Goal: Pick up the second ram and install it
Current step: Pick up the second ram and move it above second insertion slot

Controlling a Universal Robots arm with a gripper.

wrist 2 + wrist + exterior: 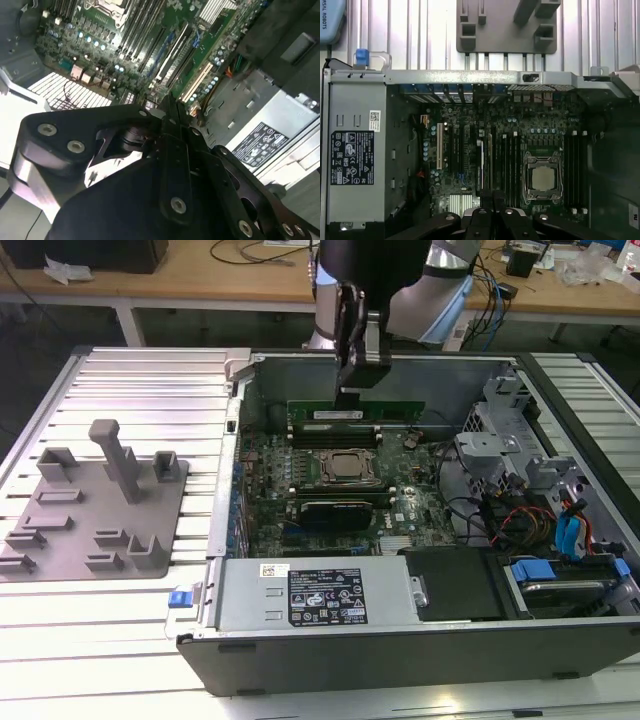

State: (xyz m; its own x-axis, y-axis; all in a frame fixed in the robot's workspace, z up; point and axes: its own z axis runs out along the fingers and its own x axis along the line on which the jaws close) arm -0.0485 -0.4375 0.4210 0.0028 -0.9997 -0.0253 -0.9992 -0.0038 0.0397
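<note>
In the exterior view my gripper reaches down into the open computer case and is shut on the top edge of the second ram. The ram is a long green stick with a white label strip. It hangs level, lengthwise over the black memory slots on the far side of the CPU socket. Whether it touches a slot I cannot tell. In the first wrist view the black fingertips point down at the motherboard, beside the CPU socket.
A black-shrouded expansion card lies on the near side of the socket. The power supply fills the case's front. Drive cages and cables crowd the exterior view's right. A grey fixture plate with upright posts sits at the left.
</note>
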